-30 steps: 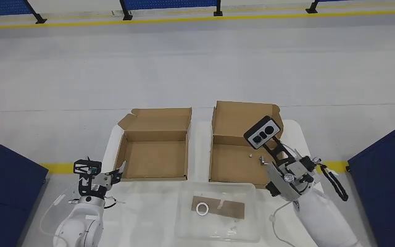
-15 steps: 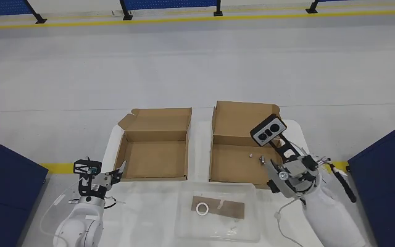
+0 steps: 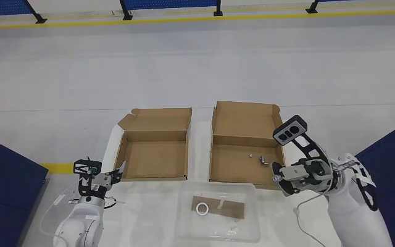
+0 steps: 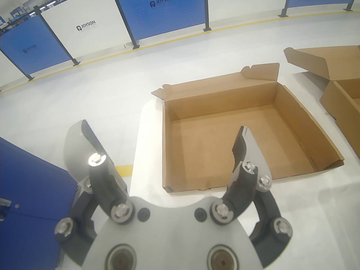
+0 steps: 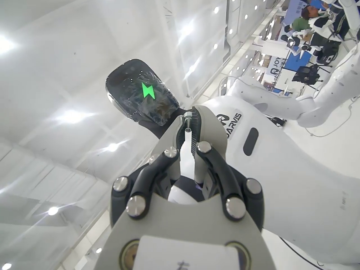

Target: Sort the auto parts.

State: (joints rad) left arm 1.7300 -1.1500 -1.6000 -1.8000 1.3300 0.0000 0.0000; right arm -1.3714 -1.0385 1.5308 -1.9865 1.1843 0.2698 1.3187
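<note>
Right end effector (image 5: 188,122): closed almost fully, with only a thin slit left between the fingers (image 5: 168,139).
Held part: a small bolt (image 5: 187,117), silver and threaded, pinched at the very fingertips and standing in line with them. It touches nothing else.
Right end effector's pose: tipped upward and away from the table, with ceiling lights behind it.
Right arm (image 3: 321,179): at the table's right side, its wrist just beside the near right corner of the right box.
Left end effector (image 4: 163,130): spread wide, nothing between its fingers and touching nothing.
Left end effector's place: low over the left near part of the table (image 3: 148,197), facing the left box and just short of its near left corner.
Left box (image 4: 222,88): open brown cardboard with its lid flap folded back on the far side. It sits on the left half of the table.
Right box (image 3: 231,170): the same kind of box, beside the left one with a narrow gap between them.
In the right box: two small metal parts (image 3: 261,159) lying near each other on the floor, toward its right side.
Clear tray (image 3: 185,231): on the near edge of the table, in front of the gap between the boxes.
In the tray: a metal ring (image 3: 202,209) resting on a brown cardboard strip (image 3: 225,209), with a few small pale pieces too small to tell apart.
</note>
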